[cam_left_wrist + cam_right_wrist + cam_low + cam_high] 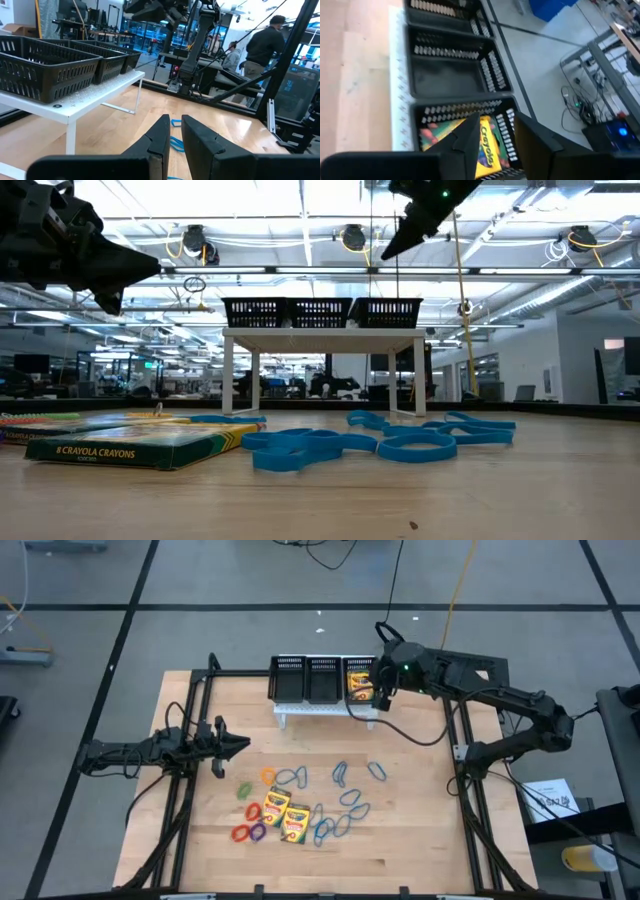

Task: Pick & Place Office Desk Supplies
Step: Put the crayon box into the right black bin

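Parted and empty, the jaws of the right gripper (495,132) hover over a crayon box (360,684) lying flat in the right-hand compartment of the black mesh organiser (305,679), its long axis running front to back. Well in front of the organiser, two more crayon boxes (285,816) and blue loops (345,802) dot the wooden table (420,840), where the left gripper (232,746) waits with fingers slightly apart. Beyond the table's right side, a person (267,42) stands in the workshop.

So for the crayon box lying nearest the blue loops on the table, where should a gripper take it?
The crayon box lies flat on the table, beside a second crayon box. Probably best from straight above, fingers across its narrow width at mid-length, long edges between them. It sits at a slant, so the wrist should turn to match. Blue loops lie close on one side, so that finger needs care.
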Controlling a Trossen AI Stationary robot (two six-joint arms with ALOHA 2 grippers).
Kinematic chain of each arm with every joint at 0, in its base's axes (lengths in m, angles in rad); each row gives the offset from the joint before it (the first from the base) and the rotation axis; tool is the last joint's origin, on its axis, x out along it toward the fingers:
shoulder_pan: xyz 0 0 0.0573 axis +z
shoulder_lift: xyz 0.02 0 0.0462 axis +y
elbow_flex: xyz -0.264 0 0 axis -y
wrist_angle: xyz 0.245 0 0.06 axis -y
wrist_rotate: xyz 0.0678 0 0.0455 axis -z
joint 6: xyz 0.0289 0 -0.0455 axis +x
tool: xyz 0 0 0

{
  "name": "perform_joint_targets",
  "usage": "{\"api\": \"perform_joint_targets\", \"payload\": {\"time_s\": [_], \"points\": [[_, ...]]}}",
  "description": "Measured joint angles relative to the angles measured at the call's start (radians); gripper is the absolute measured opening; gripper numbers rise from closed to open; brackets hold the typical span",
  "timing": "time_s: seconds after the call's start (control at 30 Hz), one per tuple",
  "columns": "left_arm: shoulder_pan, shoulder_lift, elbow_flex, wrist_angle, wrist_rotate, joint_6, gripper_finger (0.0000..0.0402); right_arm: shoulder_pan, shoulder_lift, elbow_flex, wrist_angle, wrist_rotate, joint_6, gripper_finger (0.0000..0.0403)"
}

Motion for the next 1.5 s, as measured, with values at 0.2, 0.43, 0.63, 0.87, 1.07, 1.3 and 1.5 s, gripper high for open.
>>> {"api": "perform_joint_targets", "payload": {"time_s": [0.2,0.43,0.63,0.87,1.07,1.3,1.5], "points": [[0.0,0.0,0.0,0.0,0.0,0.0,0.0056,0.081,0.0,0.0,0.003,0.0,0.091,0.0145],[0.0,0.0,0.0,0.0,0.0,0.0,0.0056,0.178,0.0,0.0,-0.007,0.0,0.231,0.0153],[0.0,0.0,0.0,0.0,0.0,0.0,0.0056,0.252,-0.026,0.0,-0.083,-0.001,0.305,0.0145],[0.0,0.0,0.0,0.0,0.0,0.0,0.0056,0.313,-0.088,-0.025,-0.141,-0.001,0.391,0.0144],[0.0,0.0,0.0,0.0,0.0,0.0,0.0056,0.344,-0.233,-0.257,0.046,-0.001,0.421,0.0137],[0.0,0.0,0.0,0.0,0.0,0.0,0.0056,0.366,-0.45,-0.598,0.359,-0.001,0.474,0.0141],[0.0,0.0,0.0,0.0,0.0,0.0,0.0056,0.376,-0.6,-0.786,0.453,-0.001,0.464,0.0141]]}}
